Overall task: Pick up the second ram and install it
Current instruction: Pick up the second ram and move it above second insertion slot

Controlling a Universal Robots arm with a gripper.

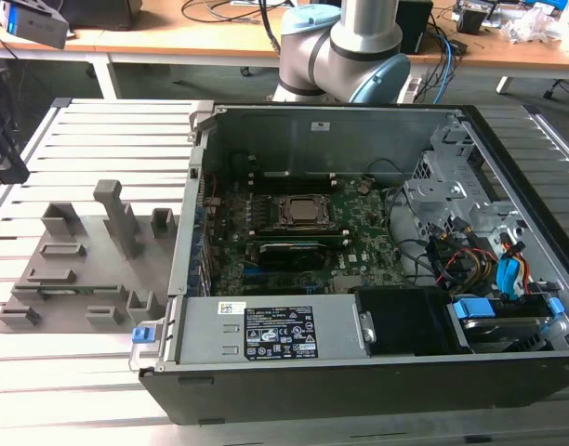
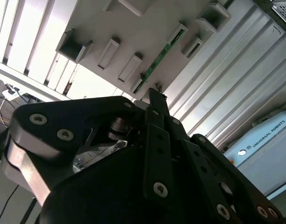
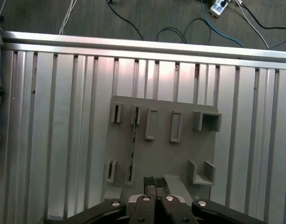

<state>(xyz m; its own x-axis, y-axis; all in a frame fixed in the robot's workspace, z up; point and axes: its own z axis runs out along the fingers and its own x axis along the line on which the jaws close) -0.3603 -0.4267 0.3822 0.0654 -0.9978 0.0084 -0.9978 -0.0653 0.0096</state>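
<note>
Second ram (image 3: 132, 140), as we log it: end effector (image 3: 155, 183) pinched closed and empty above the grey holder tray (image 3: 180, 154); ram on edge in tray slots, just beyond and beside its tip, long axis running away from it; slatted tabletop (image 3: 59, 116) beneath.

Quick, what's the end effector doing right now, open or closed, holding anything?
The end effector is closed, holding nothing, above the holder tray where the second ram sits on edge.
</note>
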